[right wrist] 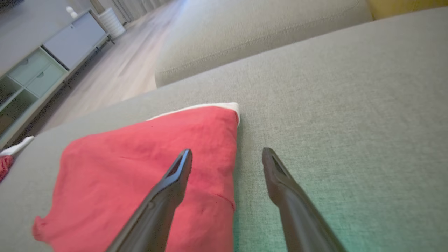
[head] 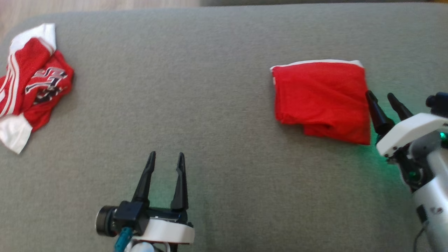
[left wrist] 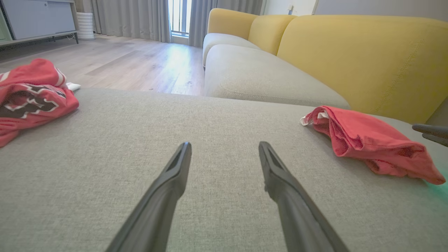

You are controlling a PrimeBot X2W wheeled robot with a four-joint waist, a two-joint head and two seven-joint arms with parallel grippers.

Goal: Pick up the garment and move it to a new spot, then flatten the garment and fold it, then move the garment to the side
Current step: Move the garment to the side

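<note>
Late in the task, by the look of it: folding done, the move to the side in hand or just finished. At centre right of the head frame, folded red garment (head: 322,99), flat on the grey cushion (head: 210,105), white hem along its top edge. Right end effector (head: 380,95) spread and empty, just beside the garment's right edge; in the right wrist frame, straddling that edge, one finger (right wrist: 175,178) above red cloth, the other above bare cushion. Touching or not: cannot tell. Left end effector (head: 166,155) spread and empty too, at lower centre, well apart from the garment. Crumpled red-and-white jersey (head: 31,80) at upper left. Next, for any further shift: pinch the stacked edge through all layers and slide without opening the fold; otherwise, pull clear without snagging.
</note>
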